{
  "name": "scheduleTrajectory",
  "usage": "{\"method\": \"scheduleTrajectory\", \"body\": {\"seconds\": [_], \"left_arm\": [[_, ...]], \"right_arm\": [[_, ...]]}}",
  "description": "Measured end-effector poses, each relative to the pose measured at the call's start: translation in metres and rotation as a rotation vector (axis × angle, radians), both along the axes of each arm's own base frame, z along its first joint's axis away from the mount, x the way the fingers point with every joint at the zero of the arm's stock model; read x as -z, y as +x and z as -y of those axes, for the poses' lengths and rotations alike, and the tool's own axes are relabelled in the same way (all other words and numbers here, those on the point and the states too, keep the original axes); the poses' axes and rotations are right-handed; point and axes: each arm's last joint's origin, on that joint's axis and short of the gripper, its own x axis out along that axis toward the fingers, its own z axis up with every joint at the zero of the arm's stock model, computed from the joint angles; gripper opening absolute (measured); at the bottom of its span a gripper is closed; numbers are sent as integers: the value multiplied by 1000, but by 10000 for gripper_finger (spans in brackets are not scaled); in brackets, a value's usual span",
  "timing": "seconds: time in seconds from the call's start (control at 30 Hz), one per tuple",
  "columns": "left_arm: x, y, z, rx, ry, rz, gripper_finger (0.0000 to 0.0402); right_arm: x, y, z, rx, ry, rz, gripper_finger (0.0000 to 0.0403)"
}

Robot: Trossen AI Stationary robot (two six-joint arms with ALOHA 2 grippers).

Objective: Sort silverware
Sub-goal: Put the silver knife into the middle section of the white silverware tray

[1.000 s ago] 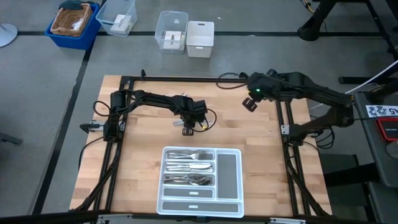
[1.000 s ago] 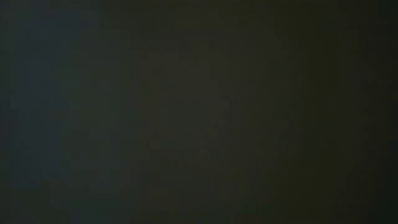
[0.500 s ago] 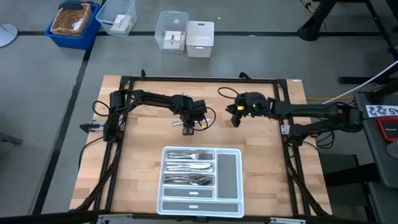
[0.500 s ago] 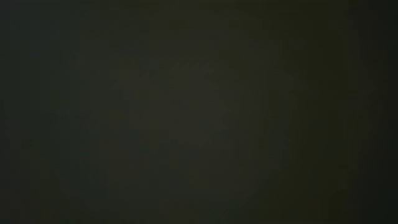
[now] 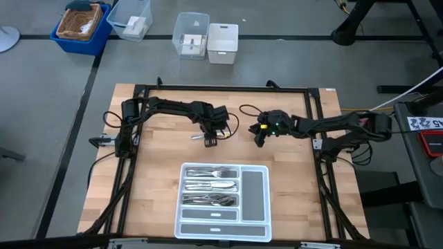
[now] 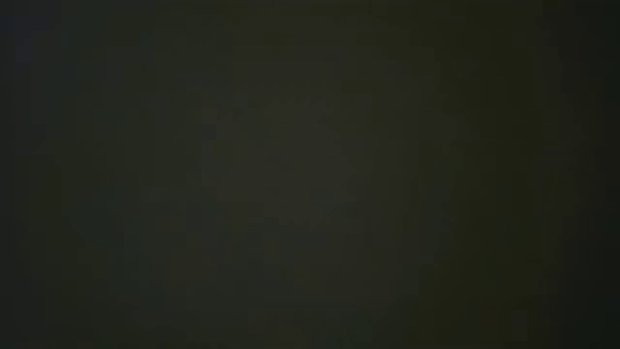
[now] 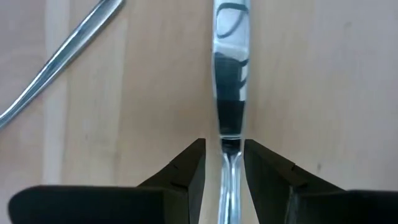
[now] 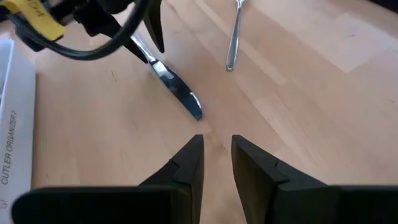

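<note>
A silver knife [image 7: 231,74] lies flat on the wooden table, and the high view shows it [image 5: 197,136] left of centre. My left gripper [image 7: 224,152] is open and points down over it, one finger on each side of its handle just behind the blade, not touching. The right wrist view shows that knife [image 8: 177,93] too. A second slim utensil [image 7: 56,56] lies beside it on the wood [image 8: 235,37]. My right gripper [image 8: 216,146] is open with a narrow gap and hovers at mid table [image 5: 257,137]. The white tray [image 5: 256,190] holds sorted silverware [image 5: 211,185]. The low view is dark.
The tray's white edge [image 8: 12,124] shows close to my right gripper. Black frame rails [image 5: 221,88] border the table. On the floor beyond the far edge stand a blue basket [image 5: 82,24], clear bins [image 5: 192,34] and a white bin [image 5: 223,43]. Bare wood lies right of the tray.
My right arm has swung from the table's far right corner toward the middle and come down, stopping just right of my left gripper. My left gripper has barely moved.
</note>
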Motion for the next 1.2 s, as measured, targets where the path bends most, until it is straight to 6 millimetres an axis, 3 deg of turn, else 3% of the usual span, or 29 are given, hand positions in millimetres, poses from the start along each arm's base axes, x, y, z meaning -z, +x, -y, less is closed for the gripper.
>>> {"method": "scheduleTrajectory", "body": {"seconds": [0.2, 0.53, 0.87, 1.2], "left_arm": [[2, 0, 4, 18, -14, 7, 100], [25, -11, 2, 42, -37, -43, 98], [28, -12, 8, 94, -62, -51, 15], [23, -9, 7, 88, -68, -46, 32]], "right_arm": [[7, 2, 0, -2, 10, -27, 83], [7, 2, 0, -4, 11, -26, 83], [7, 2, 0, -4, 11, -26, 83], [7, 2, 0, -4, 11, -27, 83]]}}
